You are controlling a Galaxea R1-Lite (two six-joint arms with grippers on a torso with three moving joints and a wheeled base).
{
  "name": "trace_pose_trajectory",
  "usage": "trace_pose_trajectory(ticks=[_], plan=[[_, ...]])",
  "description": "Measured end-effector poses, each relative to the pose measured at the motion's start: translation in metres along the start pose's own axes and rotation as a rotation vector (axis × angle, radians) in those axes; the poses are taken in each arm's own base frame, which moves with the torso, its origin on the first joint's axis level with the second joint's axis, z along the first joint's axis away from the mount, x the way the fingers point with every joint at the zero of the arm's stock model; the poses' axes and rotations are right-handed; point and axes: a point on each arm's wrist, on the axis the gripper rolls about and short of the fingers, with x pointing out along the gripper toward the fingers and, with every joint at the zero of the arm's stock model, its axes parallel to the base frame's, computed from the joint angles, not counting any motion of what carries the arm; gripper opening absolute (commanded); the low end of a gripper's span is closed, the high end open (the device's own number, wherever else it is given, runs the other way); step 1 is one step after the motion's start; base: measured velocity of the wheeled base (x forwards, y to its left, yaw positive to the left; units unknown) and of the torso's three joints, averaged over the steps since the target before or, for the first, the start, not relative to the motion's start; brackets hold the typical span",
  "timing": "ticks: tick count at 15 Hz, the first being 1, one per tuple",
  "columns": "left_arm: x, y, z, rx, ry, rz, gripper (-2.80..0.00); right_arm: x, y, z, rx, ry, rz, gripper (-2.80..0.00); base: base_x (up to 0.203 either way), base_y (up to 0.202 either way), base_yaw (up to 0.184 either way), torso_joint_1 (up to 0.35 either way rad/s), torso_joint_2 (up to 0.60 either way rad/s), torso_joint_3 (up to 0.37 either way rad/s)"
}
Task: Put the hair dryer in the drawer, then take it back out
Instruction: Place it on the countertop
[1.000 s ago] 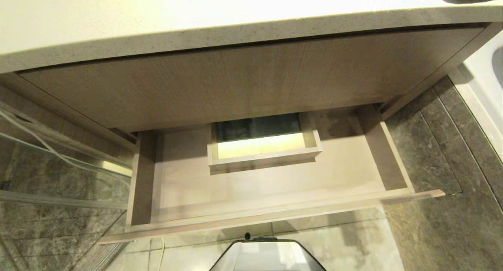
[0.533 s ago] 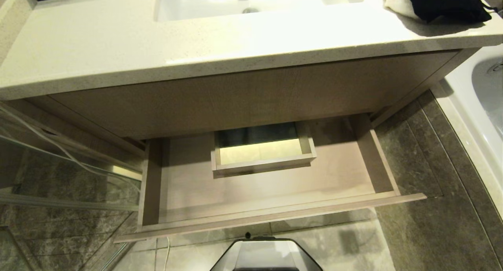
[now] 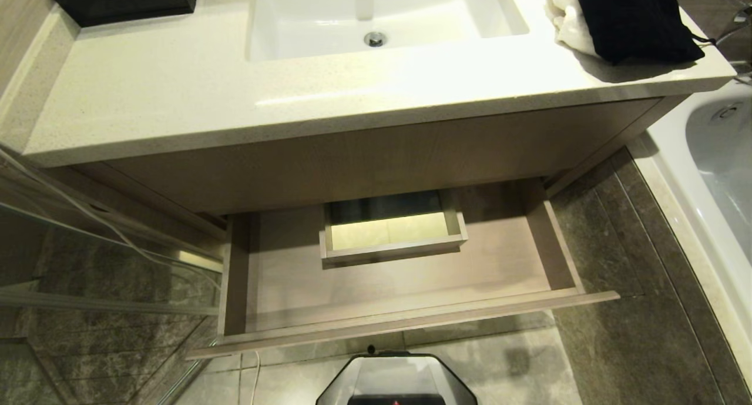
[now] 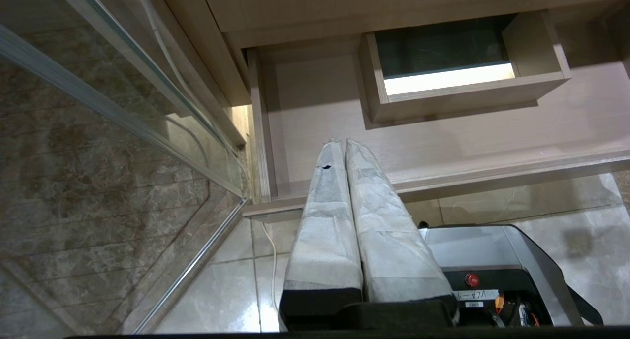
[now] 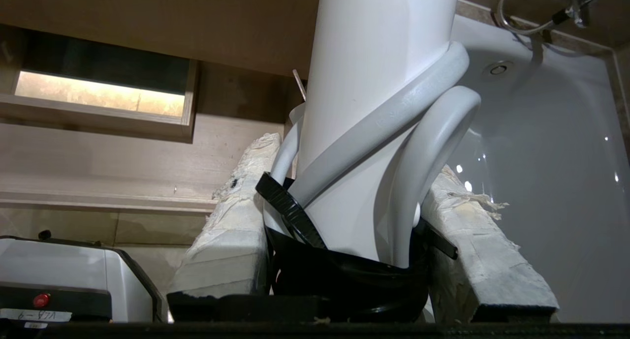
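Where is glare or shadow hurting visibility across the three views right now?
Head view: the countertop is washed out near the sink; the drawer lies shaded at its back. Left wrist view: a bright strip glows in the cut-out. Right wrist view: the hair dryer blocks the centre; the bathtub shows specular spots.

Neither of my arms showed from my head. My left gripper (image 4: 339,142) hung idle, its two padded fingers (image 4: 325,221) pressed together along their length, pointing forward and down. My right gripper (image 5: 344,162) had its wrapped fingers (image 5: 231,226) set apart, clamped on either side of the hair dryer (image 5: 374,83).
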Motion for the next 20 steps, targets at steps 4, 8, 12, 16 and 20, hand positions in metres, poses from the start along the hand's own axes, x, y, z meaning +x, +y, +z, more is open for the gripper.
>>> trace_pose_trajectory(ticks=[4, 8, 12, 16, 20], plan=[[0.0, 0.0, 0.0, 0.0, 0.0, 0.0, -2.8, -0.0002, -0.0001, 0.0001, 0.001, -0.001, -0.002, -2.8, 0.0, 0.0, 0.0, 0.069, -0.1, -0.043], [0.0, 0.0, 0.0, 0.0, 0.0, 0.0, -2.8, -0.0007, -0.0003, 0.0008, 0.01, -0.003, 0.0, -2.8, 0.0, 0.0, 0.0, 0.0, 0.0, 0.0], [0.0, 0.0, 0.0, 0.0, 0.0, 0.0, -2.8, -0.0011, -0.0002, 0.0007, 0.012, -0.004, 0.006, -2.8, 0.003, 0.007, -0.14, 0.006, 0.0, 0.004], [0.0, 0.0, 0.0, 0.0, 0.0, 0.001, -2.8, -0.0011, 0.0003, -0.0007, 0.008, 0.001, 0.003, -2.8, 0.001, 0.007, -0.171, 0.005, 0.0, 0.003], [0.0, 0.0, 0.0, 0.0, 0.0, 0.0, -2.8, -0.0014, 0.0004, -0.0025, 0.003, 0.013, -0.018, -2.8, -0.001, 0.002, -0.051, 0.002, 0.0, 0.001]])
